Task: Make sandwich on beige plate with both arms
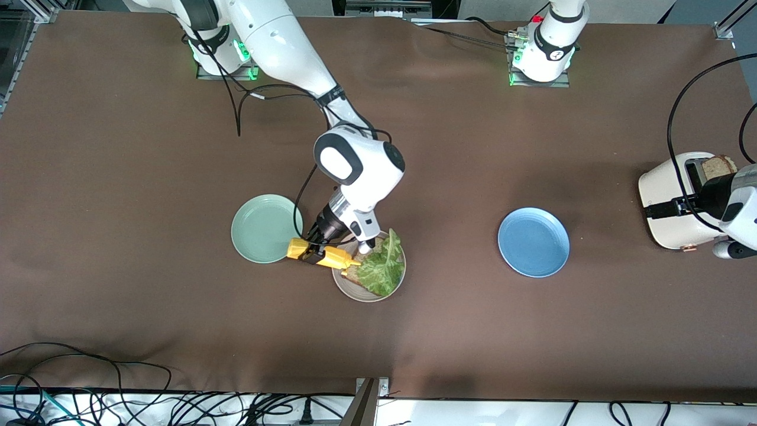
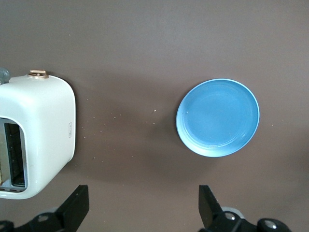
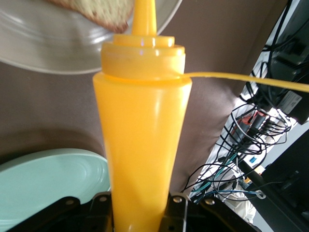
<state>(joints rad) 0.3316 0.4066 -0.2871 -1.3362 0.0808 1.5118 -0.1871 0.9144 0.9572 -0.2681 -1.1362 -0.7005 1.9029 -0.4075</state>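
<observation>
the right claw (image 1: pixel 311 251) is grasping a yellow squeeze bottle (image 1: pixel 322 253), tilted over the beige plate (image 1: pixel 355 291), where bread (image 1: pixel 353 273) and lettuce (image 1: pixel 381 266) lie. the left claw (image 2: pixel 142 205), released, hovers near the toaster (image 1: pixel 671 201).

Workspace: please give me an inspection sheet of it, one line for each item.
Surface: brown table, small crumbs by the toaster.
Job's things: beige plate holds one bread slice under lettuce; second slice in the toaster.
Clutter: mint plate; blue plate.
Grippers: right gripper shut on mustard bottle, nozzle over the beige plate's rim; left gripper open, over the table between toaster and blue plate.
Cables: black leads at the robots' bases and the toaster.
Surroundings: cable tangle along the table's near edge.
</observation>
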